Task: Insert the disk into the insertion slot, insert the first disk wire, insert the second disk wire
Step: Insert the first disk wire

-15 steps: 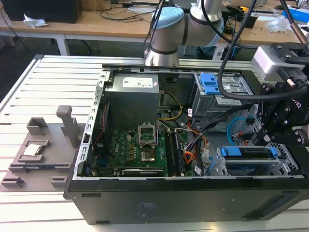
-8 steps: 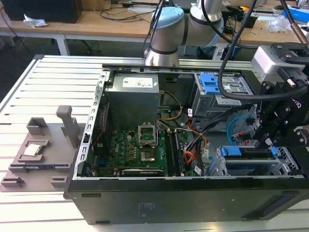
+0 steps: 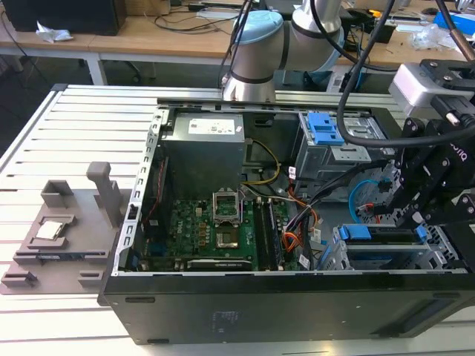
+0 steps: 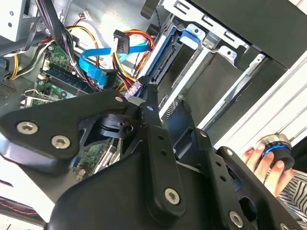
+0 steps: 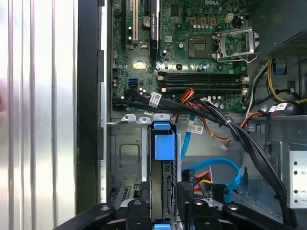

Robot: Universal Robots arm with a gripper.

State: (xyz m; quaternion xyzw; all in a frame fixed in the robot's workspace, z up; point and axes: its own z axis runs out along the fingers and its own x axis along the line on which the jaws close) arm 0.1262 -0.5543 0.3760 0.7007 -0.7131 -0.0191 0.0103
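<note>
Hovering close beside the disk (image 5: 163,143), the gripper (image 5: 192,199) is clear of a blue cable (image 5: 225,170); whether the disk is clenched cannot be told. The disk sits inside the insertion slot (image 3: 386,259). Beyond the disk, a power supply (image 3: 204,159) bears a white label, its print unreadable.

Exterior high; wrist views close over motherboard (image 3: 194,231)
</note>
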